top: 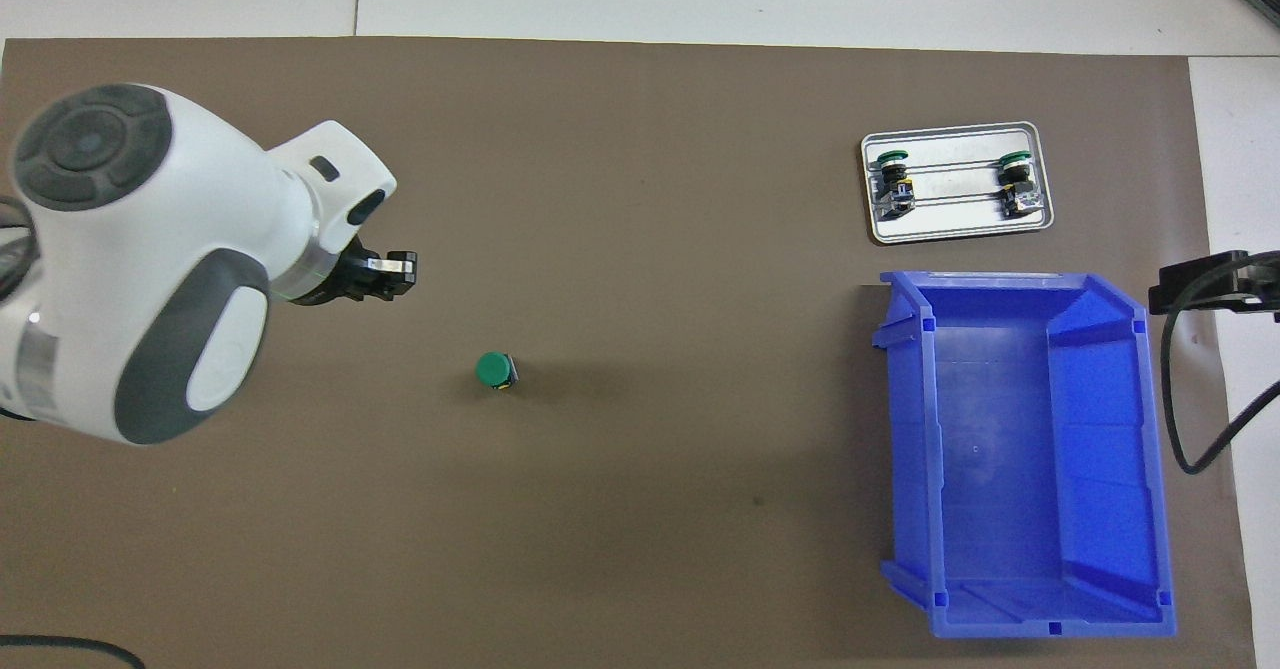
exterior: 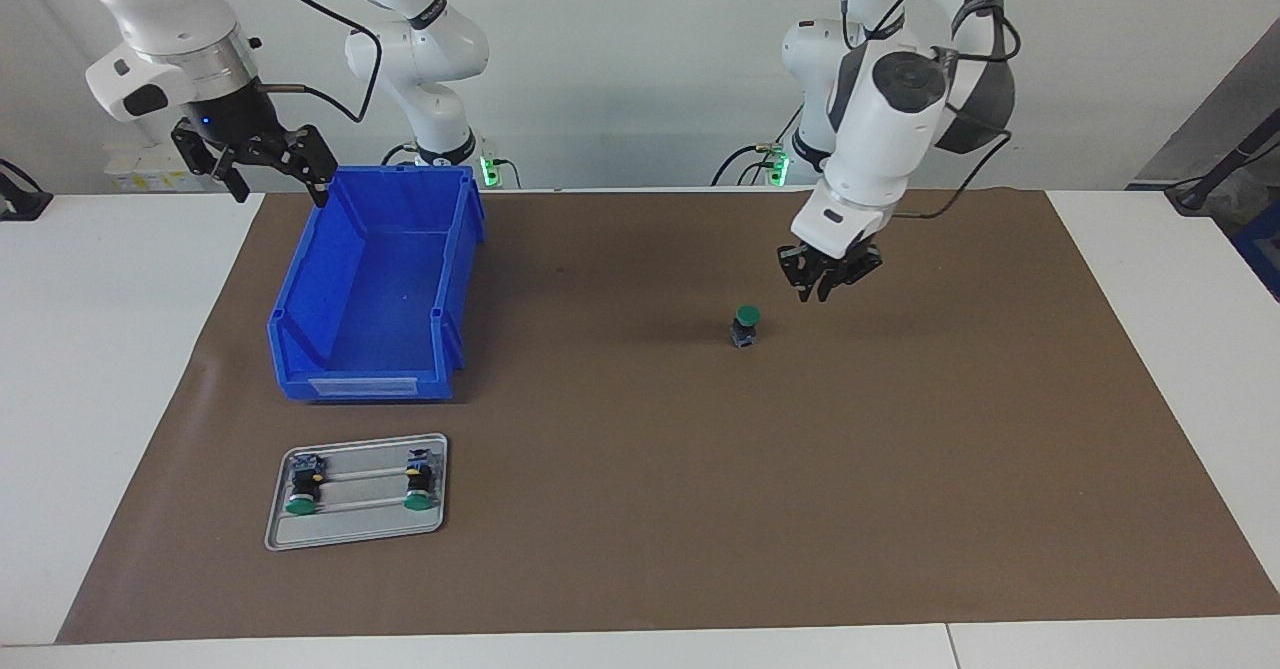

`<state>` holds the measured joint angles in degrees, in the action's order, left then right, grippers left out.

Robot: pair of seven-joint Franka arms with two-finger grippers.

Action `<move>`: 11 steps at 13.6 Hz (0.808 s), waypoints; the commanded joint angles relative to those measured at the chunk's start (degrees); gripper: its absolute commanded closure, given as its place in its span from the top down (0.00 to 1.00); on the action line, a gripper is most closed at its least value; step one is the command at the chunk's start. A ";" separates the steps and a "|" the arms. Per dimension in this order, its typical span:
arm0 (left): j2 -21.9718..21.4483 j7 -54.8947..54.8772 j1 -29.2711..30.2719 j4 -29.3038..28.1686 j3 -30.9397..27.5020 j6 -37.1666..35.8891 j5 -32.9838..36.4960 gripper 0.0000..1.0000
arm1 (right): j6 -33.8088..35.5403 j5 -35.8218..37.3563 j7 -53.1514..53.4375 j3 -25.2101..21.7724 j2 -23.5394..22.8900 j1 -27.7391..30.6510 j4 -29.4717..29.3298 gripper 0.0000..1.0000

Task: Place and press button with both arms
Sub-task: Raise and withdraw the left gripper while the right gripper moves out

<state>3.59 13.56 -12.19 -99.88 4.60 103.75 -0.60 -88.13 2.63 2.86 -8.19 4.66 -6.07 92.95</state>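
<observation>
Now the left arm's black two-finger gripper [exterior: 829, 284] hangs over the brown mat [exterior: 640, 509], holding nothing, whether parted or closed I cannot tell. Just beside and below it, the green-capped push button [exterior: 745, 325] stands upright, untouched. Toward the other end, the right gripper [exterior: 268, 164] waits wide open above the blue plastic bin's [exterior: 375, 349] rim.

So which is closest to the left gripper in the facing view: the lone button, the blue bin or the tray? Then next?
From the left gripper:
1. Button, on the mat almost under it.
2. Bin, toward the right arm's end.
3. Tray, same end, farther from the robots.
</observation>
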 commanded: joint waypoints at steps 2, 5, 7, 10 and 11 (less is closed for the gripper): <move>-1.30 -9.15 8.39 5.47 0.23 -9.24 0.86 0.34 | -0.46 -1.13 -0.66 0.28 0.53 0.45 0.30 1.00; -0.78 -10.66 11.04 11.43 0.06 -17.50 0.52 0.37 | -0.46 -1.13 -0.57 0.28 0.53 0.45 0.21 1.00; 1.23 -10.66 10.96 16.27 0.05 -23.92 -0.45 0.42 | -0.46 -1.13 -0.57 0.28 0.53 0.45 0.21 1.00; -0.24 -12.67 10.96 12.55 0.40 -19.14 -1.16 0.60 | -0.46 -1.13 -0.57 0.28 0.53 0.45 0.30 1.00; -1.47 -13.47 10.96 10.25 0.41 -16.76 -1.07 0.85 | -0.46 -1.13 -1.09 0.28 0.53 0.45 0.30 1.00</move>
<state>2.93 2.14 -1.27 -86.57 5.03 83.59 -1.17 -88.13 2.63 2.85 -8.19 4.66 -6.07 92.95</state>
